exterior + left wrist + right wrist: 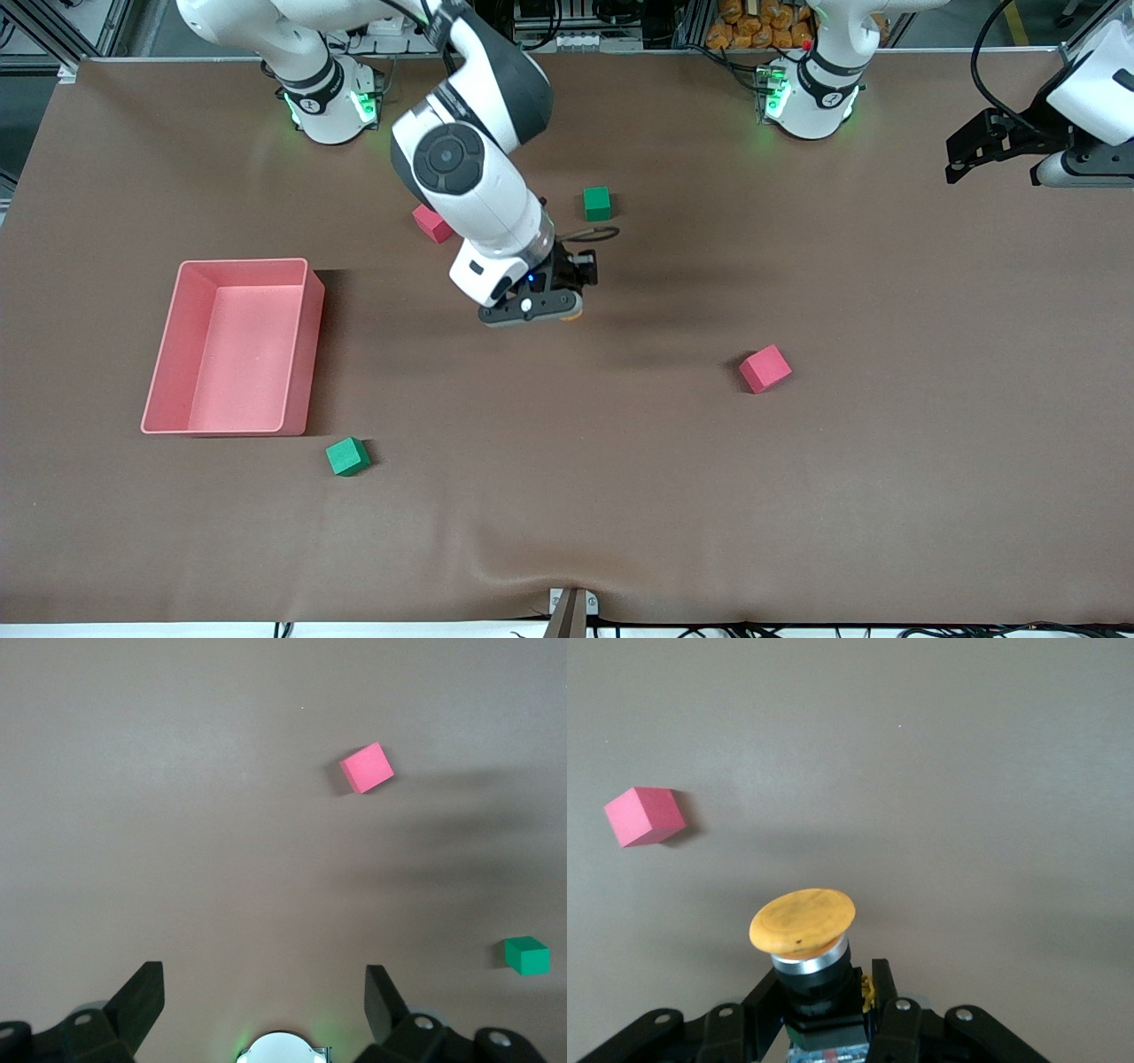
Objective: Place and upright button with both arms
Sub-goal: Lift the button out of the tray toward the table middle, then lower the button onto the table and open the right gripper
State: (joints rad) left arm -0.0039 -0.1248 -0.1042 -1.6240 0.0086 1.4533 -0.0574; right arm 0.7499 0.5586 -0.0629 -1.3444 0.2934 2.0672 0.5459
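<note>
The right claw, over mid-desk near the pink tray, clamps the button for placing; the left claw waits, fingers apart.

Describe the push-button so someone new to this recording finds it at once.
Start at the pink plastic bin toward the right arm's end of the brown table, then go to the right gripper over the table's middle. Its shut jaws hold the small black-bodied push-button. Unlike the red and green foam cubes around, it has a round orange cap.

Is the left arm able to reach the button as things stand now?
Probably yes: the button hangs in the right gripper over bare table mid-scene, and the left gripper, jaws open, has nothing between.
</note>
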